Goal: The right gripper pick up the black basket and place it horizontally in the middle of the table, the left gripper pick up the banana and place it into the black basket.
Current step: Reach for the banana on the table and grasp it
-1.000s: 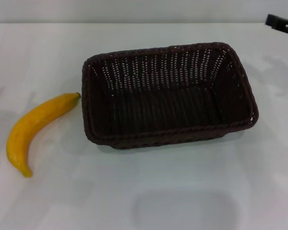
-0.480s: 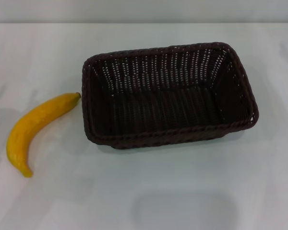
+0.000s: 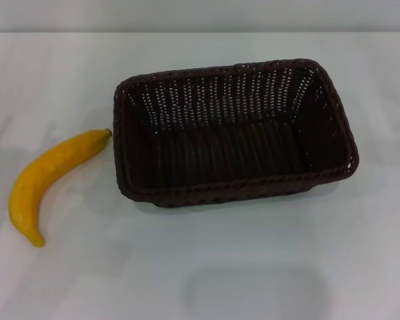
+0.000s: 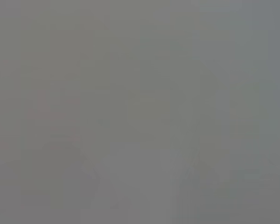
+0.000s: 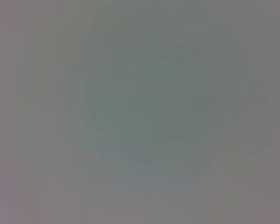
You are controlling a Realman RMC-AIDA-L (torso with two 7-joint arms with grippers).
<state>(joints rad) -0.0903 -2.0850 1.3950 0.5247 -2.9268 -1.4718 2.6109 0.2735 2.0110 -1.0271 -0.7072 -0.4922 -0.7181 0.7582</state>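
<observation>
Head view: the black basket [image 3: 233, 133] sits on the table [image 3: 253, 267] with its long axis running left to right, slightly rotated, its opening facing up and its interior holding nothing. It occupies the middle of the tabletop, a little toward the far side. The braided rim forms a complete rectangle, and the sloping open-weave walls let light through on the far side. The banana [image 3: 50, 177] lies flat on the table to the robot's left of the basket, outside it. Its dark stem tip points toward the basket's left wall and lies just beside the rim, without clear contact; the blunt end curves away toward the near left corner of the table. Neither gripper appears in this view, so the condition of the fingers of either one cannot be determined. Left wrist view: the picture is a uniform grey field; no gripper, basket or banana can be made out. Right wrist view: the picture is likewise a featureless grey field, and no object or finger can be identified.
</observation>
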